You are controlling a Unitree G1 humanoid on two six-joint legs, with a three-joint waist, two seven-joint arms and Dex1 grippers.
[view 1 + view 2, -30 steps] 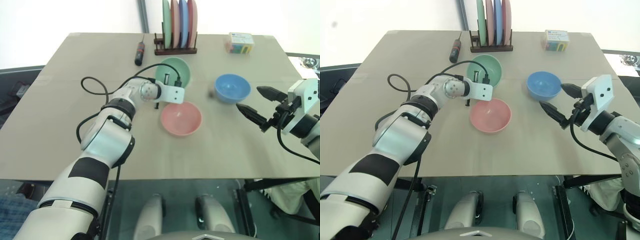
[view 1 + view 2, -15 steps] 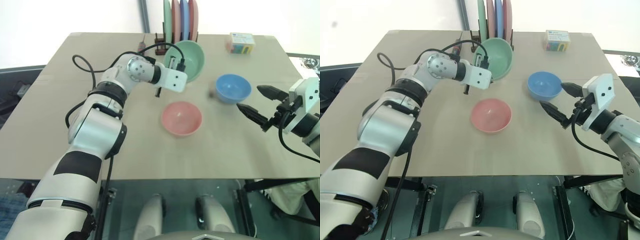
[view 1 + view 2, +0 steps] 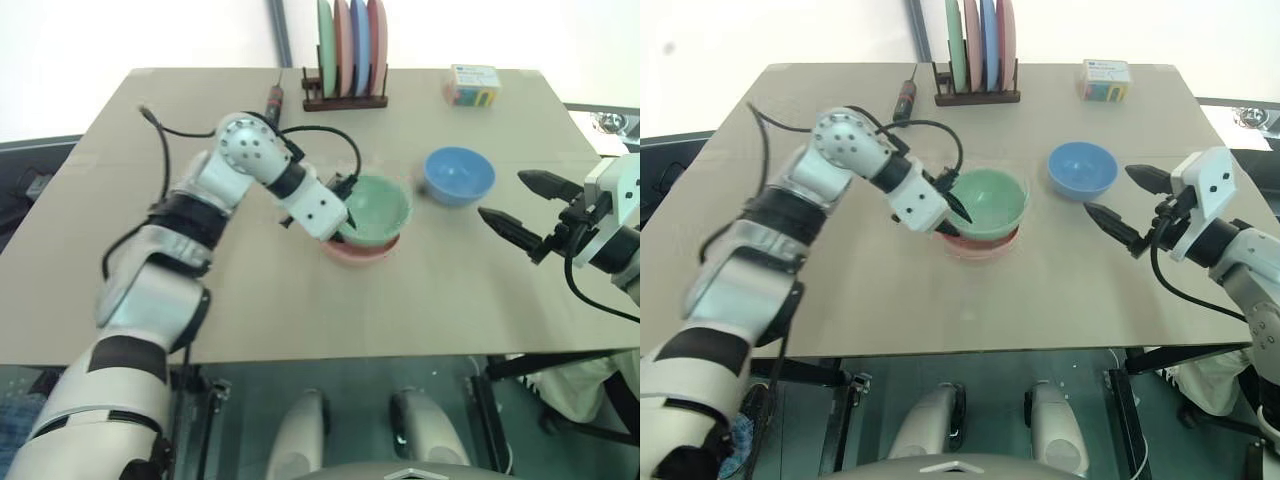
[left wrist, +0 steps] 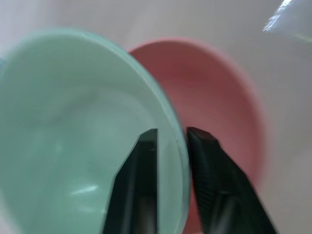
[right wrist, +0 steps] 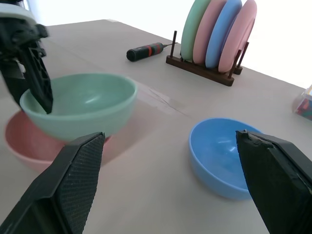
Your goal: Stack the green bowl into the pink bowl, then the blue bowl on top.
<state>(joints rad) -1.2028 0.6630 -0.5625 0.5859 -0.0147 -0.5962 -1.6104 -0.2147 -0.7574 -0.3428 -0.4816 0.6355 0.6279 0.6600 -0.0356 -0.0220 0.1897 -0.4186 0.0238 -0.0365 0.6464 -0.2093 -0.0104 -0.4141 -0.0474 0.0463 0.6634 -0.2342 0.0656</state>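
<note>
The green bowl (image 3: 378, 205) sits slightly tilted inside the pink bowl (image 3: 355, 250) at the table's middle, with much of the pink bowl showing beneath it. My left gripper (image 3: 345, 215) points down at the green bowl's near-left rim. One finger is inside the bowl and one outside, and a small gap shows between the inner finger (image 4: 146, 161) and the rim, so the jaws stand open. The blue bowl (image 3: 458, 175) stands alone to the right. My right gripper (image 3: 500, 195) hovers open just right of the blue bowl, holding nothing.
A wooden rack of upright plates (image 3: 345, 45) stands at the table's far edge, with a screwdriver (image 3: 273, 100) to its left. A small colourful box (image 3: 472, 85) lies at the far right. Bare tabletop lies in front of the bowls.
My left arm carried the green bowl from near the plate rack back and down into the pink bowl, and its fingers have loosened on the rim. The right arm stayed still.
</note>
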